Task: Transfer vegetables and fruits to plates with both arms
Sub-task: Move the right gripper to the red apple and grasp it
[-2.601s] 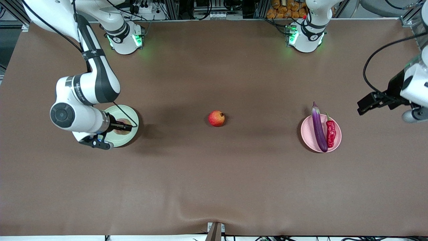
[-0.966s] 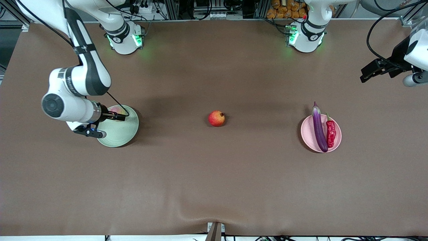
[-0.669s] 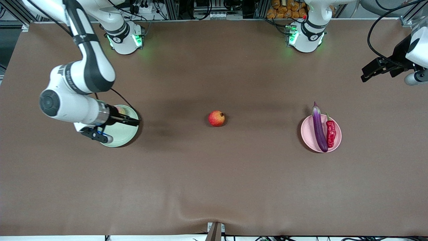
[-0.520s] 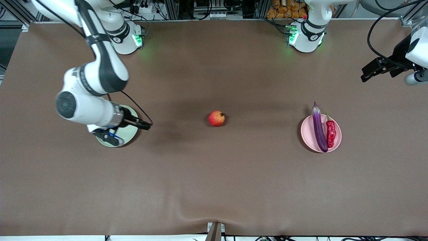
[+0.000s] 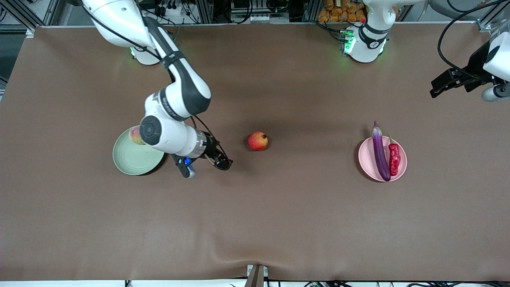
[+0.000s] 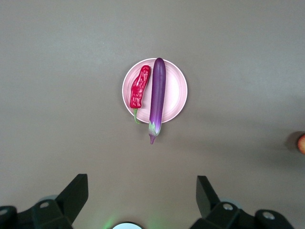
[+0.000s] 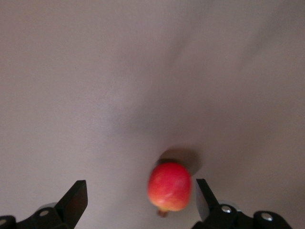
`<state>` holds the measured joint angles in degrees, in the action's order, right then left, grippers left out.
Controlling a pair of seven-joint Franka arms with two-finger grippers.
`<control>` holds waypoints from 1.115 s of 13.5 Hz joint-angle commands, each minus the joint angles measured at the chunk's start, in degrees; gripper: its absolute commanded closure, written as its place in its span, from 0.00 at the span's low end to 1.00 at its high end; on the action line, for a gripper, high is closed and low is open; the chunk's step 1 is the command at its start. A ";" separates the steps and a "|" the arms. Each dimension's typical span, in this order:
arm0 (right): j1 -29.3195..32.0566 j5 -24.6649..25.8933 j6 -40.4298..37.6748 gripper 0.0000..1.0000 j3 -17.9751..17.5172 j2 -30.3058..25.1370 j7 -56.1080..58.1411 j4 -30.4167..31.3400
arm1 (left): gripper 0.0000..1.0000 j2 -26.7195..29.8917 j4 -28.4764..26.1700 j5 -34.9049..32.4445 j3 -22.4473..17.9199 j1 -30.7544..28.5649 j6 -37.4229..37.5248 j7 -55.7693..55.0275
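I see the pomegranate (image 5: 257, 140) alone mid-table, the peach (image 5: 135, 135) on the green plate (image 5: 135, 159), and the eggplant (image 5: 380, 151) and chili (image 5: 394, 158) side by side on the pink plate (image 5: 368, 161).

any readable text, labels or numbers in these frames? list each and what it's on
White lettering on the dark band of the right arm: present, too small to read.
Round marks on the two arm bases: present, too small to read.
Pomegranate, peach, eggplant, chili pepper, green plate, pink plate and table: no text or marks visible.
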<state>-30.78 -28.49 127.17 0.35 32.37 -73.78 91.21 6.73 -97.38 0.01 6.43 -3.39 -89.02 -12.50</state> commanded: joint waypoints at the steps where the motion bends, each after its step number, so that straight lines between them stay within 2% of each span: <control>1: -5.16 -1.40 5.17 0.00 0.70 3.57 -10.65 -1.91 | 0.00 0.04 -0.09 0.43 -0.28 0.05 0.17 0.98; 5: -8.60 -0.87 5.19 0.00 0.88 4.98 -17.25 -1.21 | 0.00 0.12 0.00 0.43 -0.37 -0.03 1.05 0.98; 11: -10.88 0.27 5.28 0.00 0.97 6.73 -17.89 0.55 | 0.00 0.13 -0.26 0.43 -0.63 -0.12 1.05 1.07; 15: -12.72 0.27 8.34 0.00 0.97 8.84 -17.98 0.38 | 0.00 0.13 -0.35 0.43 -0.63 -0.21 1.40 1.07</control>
<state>-41.82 -28.58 134.05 0.53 40.20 -90.58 92.04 6.57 -97.70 0.01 6.01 -3.42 -88.39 -12.50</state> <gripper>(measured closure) 0.000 0.000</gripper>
